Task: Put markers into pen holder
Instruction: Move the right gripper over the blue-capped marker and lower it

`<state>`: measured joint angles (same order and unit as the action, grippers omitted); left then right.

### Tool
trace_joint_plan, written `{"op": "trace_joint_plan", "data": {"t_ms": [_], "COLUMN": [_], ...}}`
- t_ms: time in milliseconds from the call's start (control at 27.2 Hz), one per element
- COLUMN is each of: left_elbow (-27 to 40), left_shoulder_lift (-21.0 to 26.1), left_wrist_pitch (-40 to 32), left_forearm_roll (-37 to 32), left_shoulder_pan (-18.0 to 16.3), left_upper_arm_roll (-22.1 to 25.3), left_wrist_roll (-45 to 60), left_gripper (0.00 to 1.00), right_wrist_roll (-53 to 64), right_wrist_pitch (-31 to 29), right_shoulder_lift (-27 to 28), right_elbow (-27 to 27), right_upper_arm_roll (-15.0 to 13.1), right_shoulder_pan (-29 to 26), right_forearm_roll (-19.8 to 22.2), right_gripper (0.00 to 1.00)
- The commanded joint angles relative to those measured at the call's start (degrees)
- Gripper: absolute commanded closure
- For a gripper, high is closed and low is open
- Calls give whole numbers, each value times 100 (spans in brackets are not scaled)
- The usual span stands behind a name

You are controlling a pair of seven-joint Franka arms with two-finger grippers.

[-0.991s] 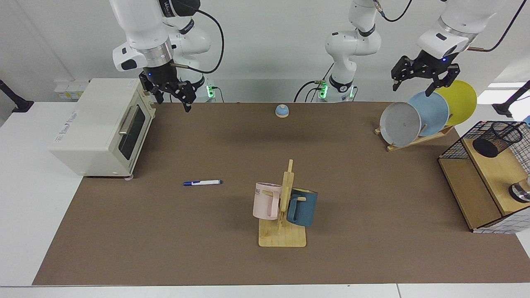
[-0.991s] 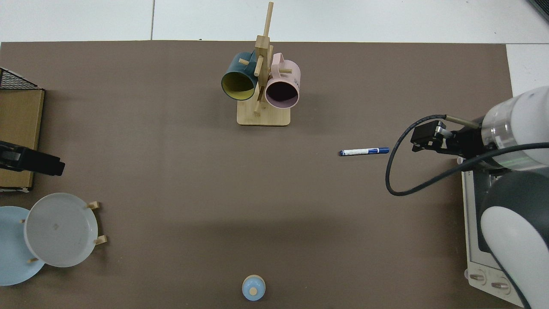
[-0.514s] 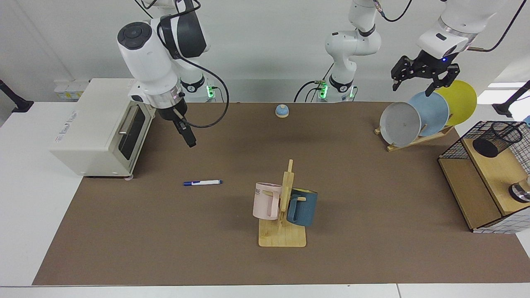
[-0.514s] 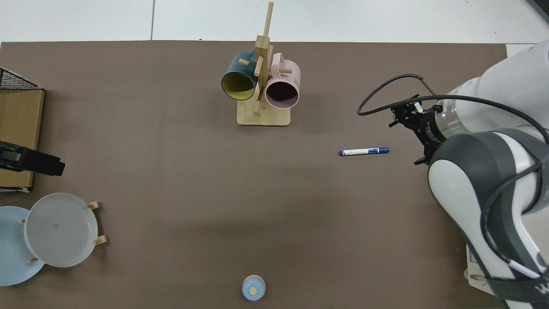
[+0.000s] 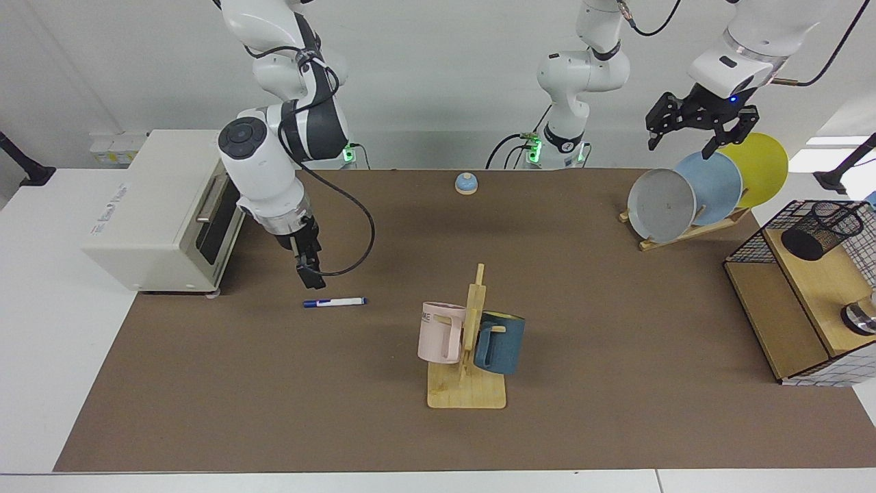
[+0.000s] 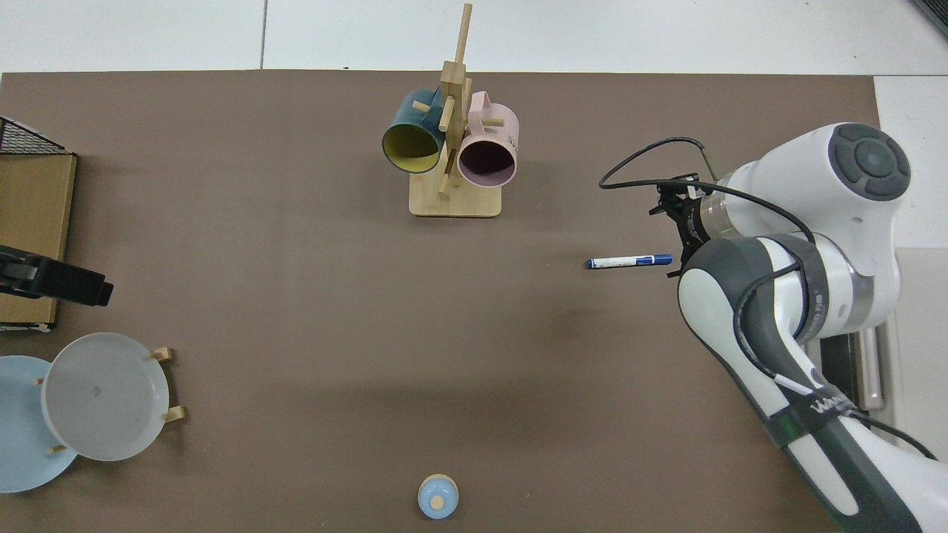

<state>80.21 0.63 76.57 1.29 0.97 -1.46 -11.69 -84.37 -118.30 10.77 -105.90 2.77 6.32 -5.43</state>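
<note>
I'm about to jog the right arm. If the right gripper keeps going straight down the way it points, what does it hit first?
Most likely the marker: the right gripper points down just above its capped end. Depth is unclear, so it could meet the mat right beside it.

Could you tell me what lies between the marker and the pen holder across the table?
In the facing view, the mug rack with its pink and blue mugs stands between the marker and the pen holder; otherwise bare mat.

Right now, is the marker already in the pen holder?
No, the marker lies flat on the brown table mat, far from the pen holder on the wooden shelf.
</note>
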Motion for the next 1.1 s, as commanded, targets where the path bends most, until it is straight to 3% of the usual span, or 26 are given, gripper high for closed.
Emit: {"op": "trace_joint_plan", "data": {"t_ms": [0, 367, 1064], "left_elbow": [162, 162, 170], "left_shoulder_lift": [-142, -142, -142], "left_wrist_pitch": [-37, -28, -37], "left_forearm_roll": [20, 20, 20], "left_shoulder_pan": [-62, -62, -62], "left_upper_arm_roll": [-29, -29, -29], "left_wrist_roll": [35, 35, 44], "left_gripper": [0, 0, 0], "right_wrist_roll": [-361, -423, 60], "right_wrist_pitch": [-729, -1222, -1556], "right_shoulder_lift": [-49, 768, 997], "right_elbow": [-545, -537, -528], "right_upper_arm_roll": [31, 31, 22], "right_shoulder_pan": [-52, 19, -139], "right_forearm_roll": [-222, -231, -231], "right_gripper": [0, 0, 1]}}
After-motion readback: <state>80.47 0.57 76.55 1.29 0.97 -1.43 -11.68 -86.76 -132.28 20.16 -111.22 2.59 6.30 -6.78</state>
